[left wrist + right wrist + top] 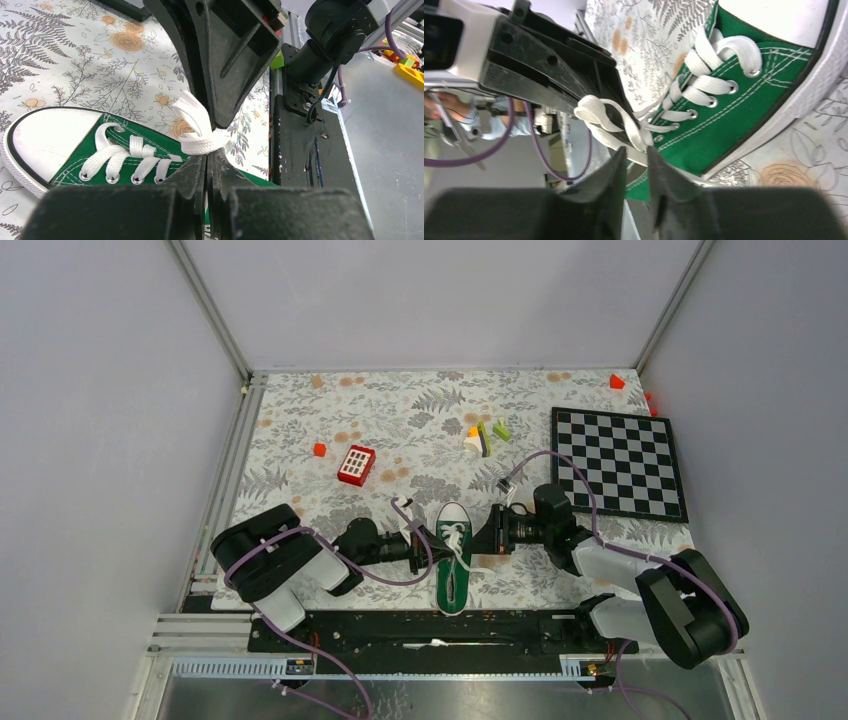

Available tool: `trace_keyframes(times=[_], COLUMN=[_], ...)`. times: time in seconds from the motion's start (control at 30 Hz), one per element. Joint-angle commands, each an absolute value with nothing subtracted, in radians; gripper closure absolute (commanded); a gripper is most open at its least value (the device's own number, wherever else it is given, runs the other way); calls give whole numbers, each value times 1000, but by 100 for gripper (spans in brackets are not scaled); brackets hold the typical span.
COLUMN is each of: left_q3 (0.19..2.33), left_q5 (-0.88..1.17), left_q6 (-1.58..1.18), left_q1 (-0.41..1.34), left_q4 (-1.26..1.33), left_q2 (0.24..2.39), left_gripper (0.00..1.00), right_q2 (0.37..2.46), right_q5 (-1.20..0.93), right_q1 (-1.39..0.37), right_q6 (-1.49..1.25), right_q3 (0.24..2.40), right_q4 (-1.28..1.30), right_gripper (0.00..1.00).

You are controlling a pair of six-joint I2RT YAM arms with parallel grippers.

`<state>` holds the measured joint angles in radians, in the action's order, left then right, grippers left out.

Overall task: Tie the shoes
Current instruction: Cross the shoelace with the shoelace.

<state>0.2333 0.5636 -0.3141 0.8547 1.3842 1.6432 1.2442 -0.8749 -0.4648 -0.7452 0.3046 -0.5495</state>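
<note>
The green shoe [455,575] lies between my two arms with its white toe cap pointing away from the bases. My left gripper [428,543] comes in from the shoe's left. In the left wrist view it [207,154] is shut on a folded loop of the white lace [200,135] just above the shoe's [70,162] eyelets. My right gripper [487,538] faces it from the other side. Its fingertips [636,149] stand a narrow gap apart at the end of a lace loop [599,112] beside the shoe [734,115]. Nothing is pinched between them.
A red-and-white keypad block [356,464] sits to the far left of the shoe. A checkerboard [618,462] lies at the right, small coloured blocks [485,435] stand near the middle back, and the black base rail [430,630] runs just behind the heel.
</note>
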Motion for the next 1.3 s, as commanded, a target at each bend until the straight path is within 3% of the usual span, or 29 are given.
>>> trace_keyframes(times=[0.0,0.13,0.57,0.73,1.0,1.27], left_q3=[233,237,245,242,232,229], left_q5=[574,579,586,589,572,488], left_q6=[-317,-321,-331,-333,-336,-359], left_q1=[849,848,847,846,847,847], left_q4=[1453,1452,1451,1451,1451,1440], left_q2=[1620,1622,1624,1620,1609,1607], left_gripper=[100,100,100,100,100,100], right_q2=[1239,1251,1346,1367,1321,1272], right_q5=[-843,-846,-870,-876,-855,-863], right_q1=[-472,-474,-513,-518,-518,-523], right_q6=[-684,-672,-700,-713,-731,-739], right_q3=[323,334,392,393,366,342], right_q4=[-488,-476,-551,-578,-597,-590], right_gripper=[63,55,56,64,94,100])
